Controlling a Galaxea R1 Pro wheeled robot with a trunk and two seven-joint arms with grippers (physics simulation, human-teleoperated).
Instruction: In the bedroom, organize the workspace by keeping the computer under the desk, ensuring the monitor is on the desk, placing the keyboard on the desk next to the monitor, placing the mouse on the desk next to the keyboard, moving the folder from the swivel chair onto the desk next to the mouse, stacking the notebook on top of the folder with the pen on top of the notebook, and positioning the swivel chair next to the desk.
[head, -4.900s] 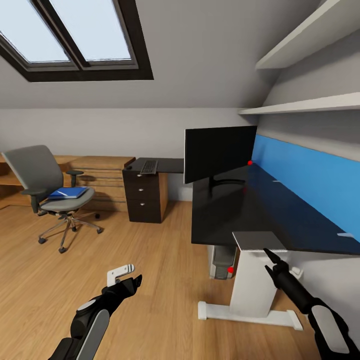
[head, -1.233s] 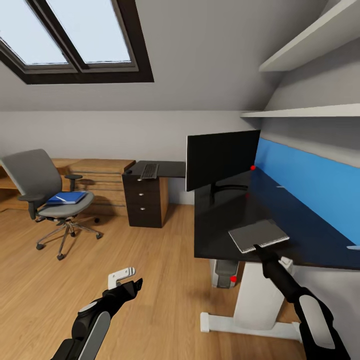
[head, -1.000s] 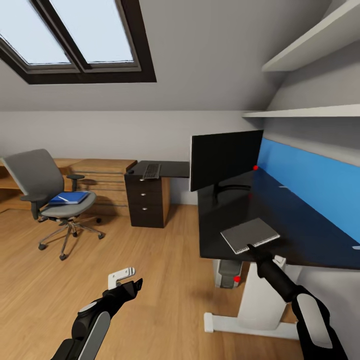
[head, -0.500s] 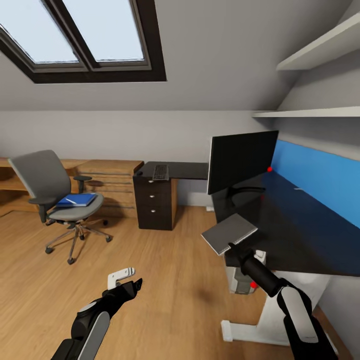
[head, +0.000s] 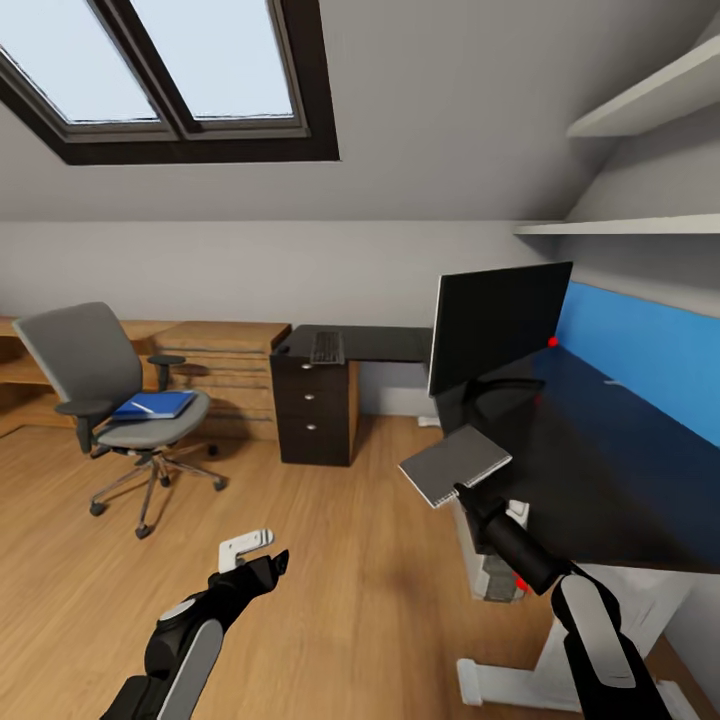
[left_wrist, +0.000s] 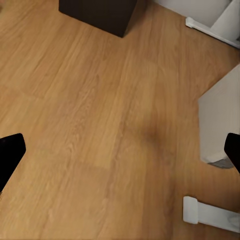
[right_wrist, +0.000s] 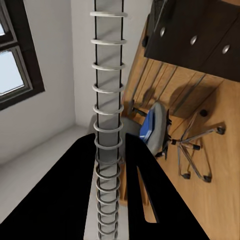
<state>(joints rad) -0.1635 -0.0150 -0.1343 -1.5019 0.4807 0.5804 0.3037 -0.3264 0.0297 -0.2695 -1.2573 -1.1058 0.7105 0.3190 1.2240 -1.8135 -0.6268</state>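
Right gripper (head: 463, 491) pinches the spiral notebook (head: 455, 465) at the surface (head: 600, 470) edge, its cover blank. Left gripper (head: 262, 560) hangs with fingers spread. Computer (head: 497, 577) mostly hidden underneath. Folder (head: 152, 405) on swivel chair (head: 110, 400).

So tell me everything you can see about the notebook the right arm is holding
The notebook is a thin, flat, grey book, closed, with a metal spiral binding of silvery rings along one edge. The right gripper is shut on its near edge at that binding, one finger on each side. It is held up in the air, tilted, off the front corner of the black desk and above the wooden floor, in front of the monitor. Only the fingers touch it.
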